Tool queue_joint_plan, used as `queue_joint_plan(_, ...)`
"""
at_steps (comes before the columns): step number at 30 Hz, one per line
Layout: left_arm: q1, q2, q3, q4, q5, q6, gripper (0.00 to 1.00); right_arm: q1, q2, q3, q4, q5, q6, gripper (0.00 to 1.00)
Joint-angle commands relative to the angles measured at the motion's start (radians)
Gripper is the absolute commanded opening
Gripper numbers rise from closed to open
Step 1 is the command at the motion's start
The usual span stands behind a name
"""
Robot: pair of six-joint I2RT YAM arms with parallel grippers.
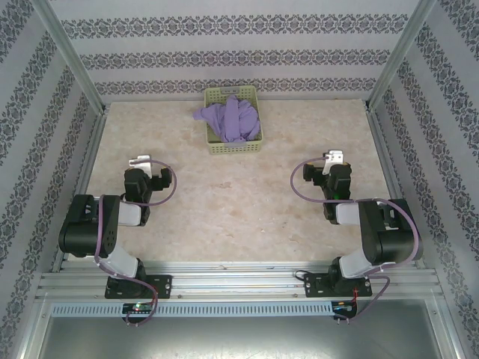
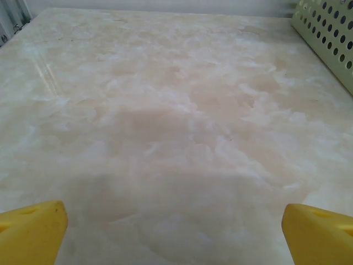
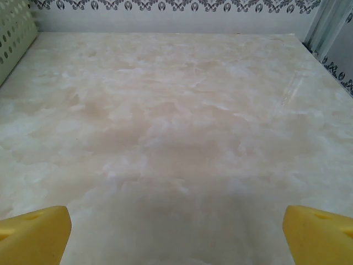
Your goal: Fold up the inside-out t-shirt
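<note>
Marbled beige tabletop (image 1: 239, 213) stretches out ahead of you, closed in on three sides by white panels (image 1: 224, 26) banded with dark floral stripes. At the far middle of it sits the pale green basket (image 1: 235, 147). The inside-out t-shirt (image 1: 228, 120) lies bunched inside that basket, its lavender folds heaped above the rim and one fold spilling over the left edge.

Your left gripper (image 1: 141, 161) hangs over the near-left part of the table, pointing toward the far wall and well apart from the basket. On the left wrist camera you see its yellow fingers (image 2: 33, 232) at the two lower corners, spread wide, with only bare marble between them. The basket's holed wall shows at the upper right. These jaws have hold of nothing.

Your right gripper (image 1: 334, 157) hangs over the near-right part of the table, also pointing toward the far wall and well apart from the basket. On the right wrist camera its two fingers (image 3: 317, 234) stand just as wide apart, with bare marble between them. The basket's wall shows at the upper left. These jaws grip nothing either.
</note>
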Motion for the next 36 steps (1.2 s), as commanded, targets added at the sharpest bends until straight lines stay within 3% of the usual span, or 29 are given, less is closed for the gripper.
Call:
queue_joint_plan(1, -0.011, -0.003, -0.005, 0.049, -0.004, 0.022, 1.0, -0.009, -0.006, 0.003, 0.028, -0.026, 0.006, 0.98)
queue_joint_plan(14, -0.01, -0.004, -0.005, 0.05, -0.001, 0.022, 1.0, -0.009, -0.007, 0.004, 0.027, -0.026, 0.006, 0.98)
queue_joint_plan(19, -0.011, -0.004, 0.02, 0.002, 0.084, 0.053, 1.0, -0.009, -0.007, 0.004, 0.027, -0.025, 0.005, 0.98)
queue_joint_plan(36, -0.01, -0.004, 0.017, 0.011, 0.085, 0.053, 1.0, -0.009, -0.007, 0.006, 0.027, -0.025, 0.008, 0.98)
